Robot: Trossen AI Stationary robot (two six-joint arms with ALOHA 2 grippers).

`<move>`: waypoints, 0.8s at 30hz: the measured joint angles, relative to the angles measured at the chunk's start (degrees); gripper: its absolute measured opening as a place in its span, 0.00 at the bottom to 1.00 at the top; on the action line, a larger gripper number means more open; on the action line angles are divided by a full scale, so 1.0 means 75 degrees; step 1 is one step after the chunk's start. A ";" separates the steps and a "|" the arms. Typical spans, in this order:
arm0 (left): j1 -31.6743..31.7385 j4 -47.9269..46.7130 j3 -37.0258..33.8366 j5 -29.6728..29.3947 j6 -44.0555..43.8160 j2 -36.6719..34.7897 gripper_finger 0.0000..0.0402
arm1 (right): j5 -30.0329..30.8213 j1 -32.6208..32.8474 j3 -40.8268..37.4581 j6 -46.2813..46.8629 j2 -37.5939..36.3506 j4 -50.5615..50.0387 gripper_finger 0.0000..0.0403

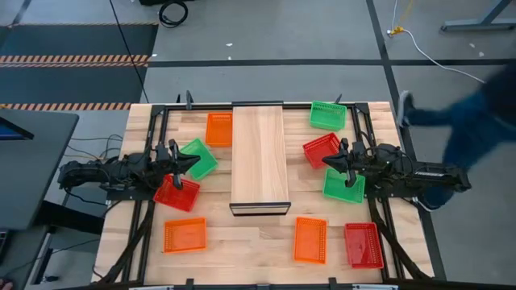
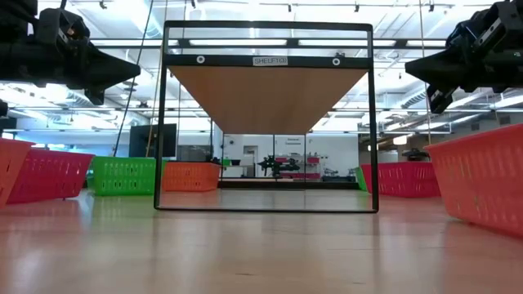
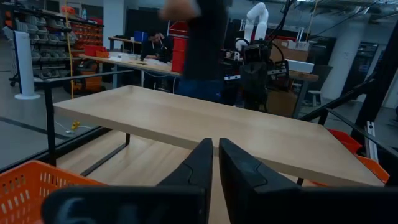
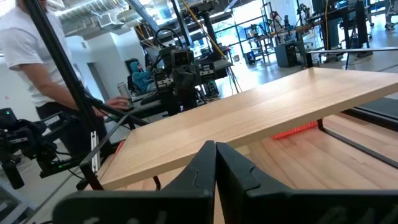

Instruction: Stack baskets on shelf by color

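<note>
High view: the shelf (image 1: 260,157) lies bare along the middle of the desk (image 1: 242,246). All nine baskets sit on the desk around it. On the left are an orange basket (image 1: 218,129), a green basket (image 1: 197,159), a red basket (image 1: 176,193) and a second orange one (image 1: 185,235). On the right are a green one (image 1: 328,114), a red one (image 1: 322,149), another green (image 1: 343,185), an orange (image 1: 310,239) and a red (image 1: 363,244). The left pincer (image 1: 191,163) hangs over the left green basket, the right pincer (image 1: 330,160) between the right red and green baskets.

Low view: both arms hang high above the desk, well clear of the baskets, the shelf between them.

Left wrist view: the left pincer's fingers (image 3: 199,167) stand nearly together, holding nothing, pointed at the shelf.

Right wrist view: the right pincer's fingers (image 4: 236,167) look closed and empty, facing the shelf; a person (image 4: 31,68) stands beyond, though blurred.
</note>
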 joint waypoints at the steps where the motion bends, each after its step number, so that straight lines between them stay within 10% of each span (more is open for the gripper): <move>1: -0.0002 -0.0002 -0.0003 0.0000 0.0000 0.0000 0.09 | 0.0000 0.0000 0.0000 0.0000 0.0000 -0.0002 0.03; 24: 0.0000 0.0000 0.0000 0.0002 0.0000 0.0000 0.08 | 0.0002 0.0002 0.0000 0.0000 0.0000 -0.0002 0.03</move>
